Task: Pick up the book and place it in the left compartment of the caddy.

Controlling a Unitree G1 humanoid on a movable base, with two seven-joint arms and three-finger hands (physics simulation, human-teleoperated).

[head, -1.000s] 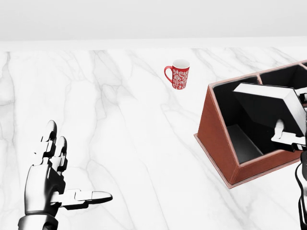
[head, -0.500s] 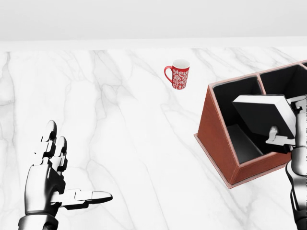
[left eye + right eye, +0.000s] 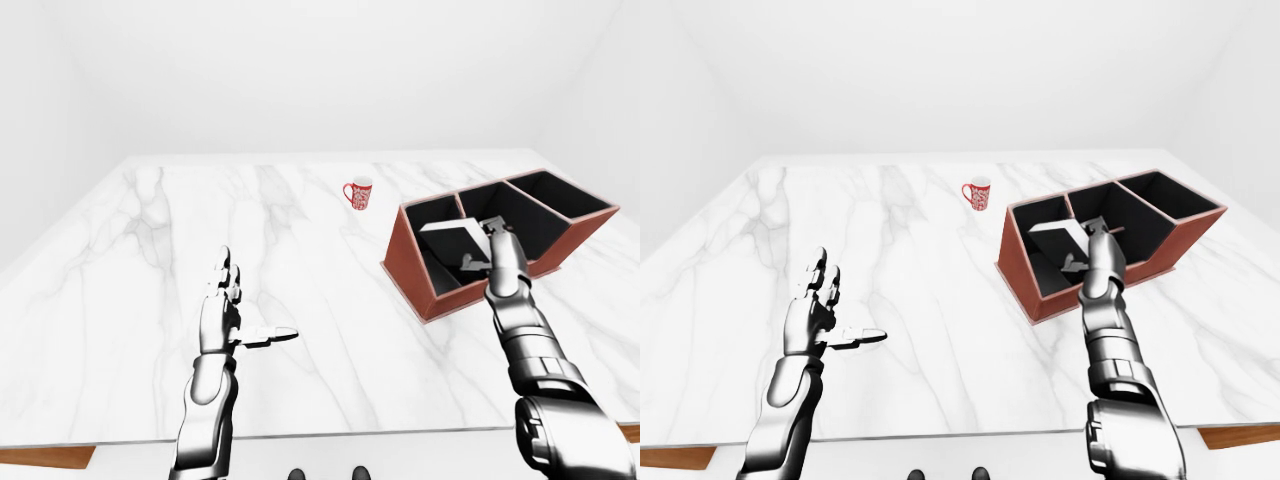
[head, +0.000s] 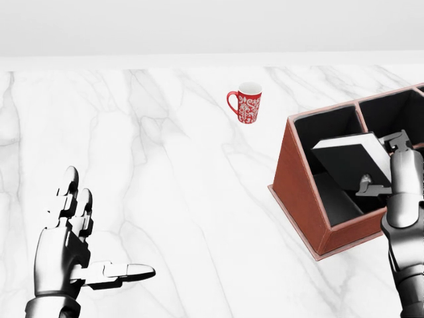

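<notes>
My right hand (image 4: pixel 387 177) grasps the dark white-edged book (image 4: pixel 350 162), tilted inside the red-brown wooden caddy's (image 4: pixel 301 199) left compartment; next, I lower it further

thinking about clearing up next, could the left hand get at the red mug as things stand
Probably, with a long stretch. The left hand hangs open and empty low on the left of the head view; only bare marble table lies between it and the red mug. The reach is uncertain.
</notes>
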